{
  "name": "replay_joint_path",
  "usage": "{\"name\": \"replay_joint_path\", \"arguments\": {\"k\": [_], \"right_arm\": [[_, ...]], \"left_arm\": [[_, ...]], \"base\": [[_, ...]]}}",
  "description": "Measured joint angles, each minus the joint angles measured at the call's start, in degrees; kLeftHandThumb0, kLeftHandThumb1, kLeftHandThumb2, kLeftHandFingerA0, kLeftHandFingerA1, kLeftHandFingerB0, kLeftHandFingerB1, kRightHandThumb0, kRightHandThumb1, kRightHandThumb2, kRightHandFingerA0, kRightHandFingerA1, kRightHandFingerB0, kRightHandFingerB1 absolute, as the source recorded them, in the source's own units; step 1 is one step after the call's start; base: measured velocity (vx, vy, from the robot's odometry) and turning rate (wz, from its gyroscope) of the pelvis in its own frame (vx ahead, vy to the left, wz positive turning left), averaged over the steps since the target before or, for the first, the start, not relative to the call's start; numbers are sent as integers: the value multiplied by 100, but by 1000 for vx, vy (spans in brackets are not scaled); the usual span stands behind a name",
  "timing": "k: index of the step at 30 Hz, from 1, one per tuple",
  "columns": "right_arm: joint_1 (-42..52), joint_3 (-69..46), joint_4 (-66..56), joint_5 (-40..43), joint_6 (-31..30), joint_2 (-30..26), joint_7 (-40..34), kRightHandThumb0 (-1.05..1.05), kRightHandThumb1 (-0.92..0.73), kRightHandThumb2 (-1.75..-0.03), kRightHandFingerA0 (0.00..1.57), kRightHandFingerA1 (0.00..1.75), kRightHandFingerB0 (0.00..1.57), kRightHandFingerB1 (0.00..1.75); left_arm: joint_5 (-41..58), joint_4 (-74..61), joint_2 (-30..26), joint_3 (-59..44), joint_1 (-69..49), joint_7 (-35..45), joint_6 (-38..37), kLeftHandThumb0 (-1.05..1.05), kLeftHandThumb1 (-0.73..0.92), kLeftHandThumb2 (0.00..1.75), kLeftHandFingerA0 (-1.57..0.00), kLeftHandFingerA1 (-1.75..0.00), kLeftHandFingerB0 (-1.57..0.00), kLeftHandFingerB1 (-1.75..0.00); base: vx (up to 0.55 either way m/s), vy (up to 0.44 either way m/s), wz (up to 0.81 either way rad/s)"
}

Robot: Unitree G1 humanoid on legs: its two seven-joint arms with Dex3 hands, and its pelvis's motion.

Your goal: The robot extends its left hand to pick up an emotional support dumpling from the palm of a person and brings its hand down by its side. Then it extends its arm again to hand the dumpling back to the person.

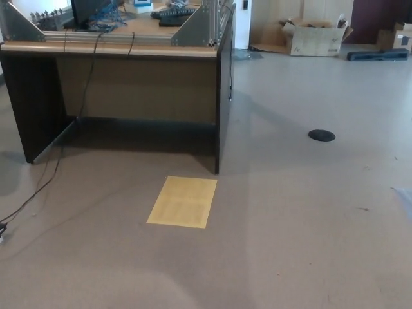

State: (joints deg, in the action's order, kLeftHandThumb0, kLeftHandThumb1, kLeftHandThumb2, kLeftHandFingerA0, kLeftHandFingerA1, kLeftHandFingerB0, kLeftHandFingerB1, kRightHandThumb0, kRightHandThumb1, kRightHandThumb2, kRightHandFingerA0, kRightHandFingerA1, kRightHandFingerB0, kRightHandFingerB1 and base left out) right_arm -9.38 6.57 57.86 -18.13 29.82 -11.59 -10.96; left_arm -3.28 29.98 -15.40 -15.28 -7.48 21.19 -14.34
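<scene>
Neither of my hands shows in the head view, and no arm reaches into the picture. The dumpling is out of sight, and so is the person's palm. Only the grey floor (290, 244) and the desk (129, 84) lie before me.
A wooden desk with dark side panels stands at the back left, cables (38, 187) trailing from it across the floor. A yellow sheet (183, 201) lies flat on the floor in front of it. A black round floor cap (321, 135) sits to the right, cardboard boxes (313, 33) far behind.
</scene>
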Motion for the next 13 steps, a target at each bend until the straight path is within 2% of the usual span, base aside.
{"name": "replay_joint_path", "arguments": {"k": [1,5,6,7,13], "right_arm": [[0,-7,0,0,7,-1,-5,-29,-63,-59,81,61,60,44],[0,-37,0,1,34,-2,-26,-29,-63,-59,81,61,60,44],[0,-42,0,1,44,-2,-32,-29,-63,-59,83,56,61,44],[0,-46,0,1,51,-2,-39,-29,-62,-59,83,57,61,45],[-5,-78,-2,9,84,-8,-78,-31,-63,-59,82,59,60,44]], "left_arm": [[-39,78,-10,35,2,-66,-76,-51,42,66,-28,-44,-18,-35],[-212,421,-62,161,35,-377,-452,-51,42,66,-28,-44,-18,-35],[-253,498,-76,193,49,-458,-549,-24,30,87,-15,-52,-10,-50],[-283,563,-85,220,64,-524,-634,-49,42,65,-29,-44,-20,-35],[-451,893,-197,363,217,-894,-1110,-47,43,65,-29,-44,-20,-35]], "base": [[0,0,0],[0,0,0],[0,0,0],[0,0,0],[0,0,0]]}}
